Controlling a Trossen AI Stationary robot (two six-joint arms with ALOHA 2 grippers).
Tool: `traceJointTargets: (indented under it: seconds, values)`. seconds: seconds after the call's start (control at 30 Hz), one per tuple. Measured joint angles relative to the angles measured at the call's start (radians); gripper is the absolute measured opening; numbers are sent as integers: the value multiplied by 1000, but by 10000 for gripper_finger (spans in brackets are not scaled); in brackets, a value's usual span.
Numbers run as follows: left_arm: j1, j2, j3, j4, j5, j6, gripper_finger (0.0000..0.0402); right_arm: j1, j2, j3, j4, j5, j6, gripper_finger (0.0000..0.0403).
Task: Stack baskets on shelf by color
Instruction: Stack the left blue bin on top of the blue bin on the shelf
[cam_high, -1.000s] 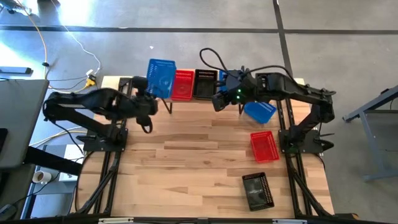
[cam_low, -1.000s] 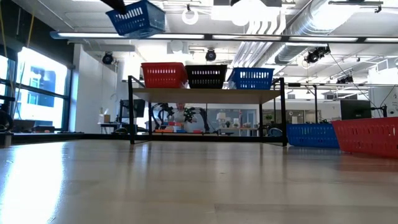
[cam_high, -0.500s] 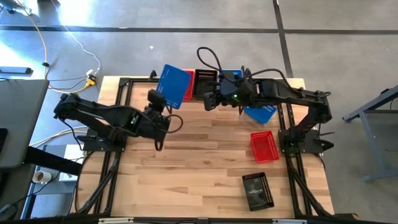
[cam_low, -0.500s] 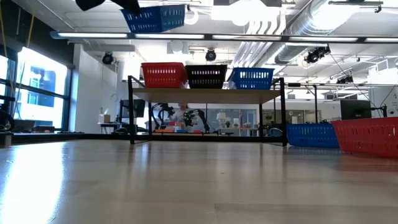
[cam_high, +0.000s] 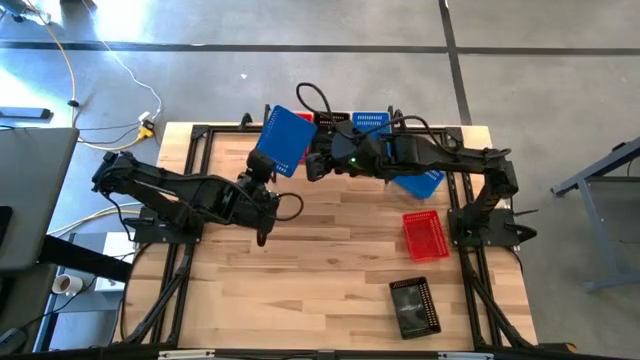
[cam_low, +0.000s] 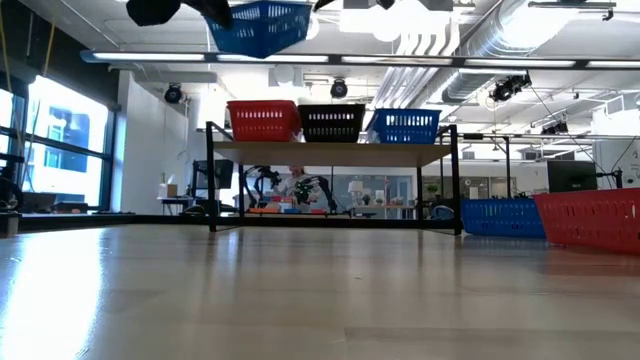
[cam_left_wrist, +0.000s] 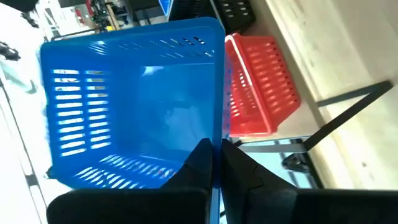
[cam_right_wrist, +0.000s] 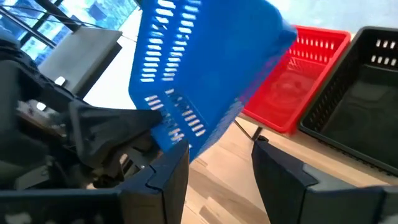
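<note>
Blue basket (cam_high: 286, 141) hangs in the air in front of the shelf (cam_low: 330, 153), tipped on edge, its open mouth turned toward my left wrist and its base toward my right arm. Its long axis runs from the bench (cam_high: 320, 270) toward the shelf, leaning a little. My left fingers (cam_left_wrist: 214, 163) are clenched on its rim, one on each side of the wall. My right fingers (cam_right_wrist: 214, 165) are part open with nothing between them, close beside the basket's base; I cannot tell whether they touch it. On the shelf, behind the held basket, sit a red basket (cam_low: 263, 120), a black one (cam_low: 332, 122) and a blue one (cam_low: 406, 125), side by side, mouths up.
</note>
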Motion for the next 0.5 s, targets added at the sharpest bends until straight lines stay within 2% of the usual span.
traceJointTargets:
  seconds: [0.5]
  values:
    - [-9, 0, 0, 25, -16, 62, 0, -27, 21, 0, 61, 11, 3, 161]
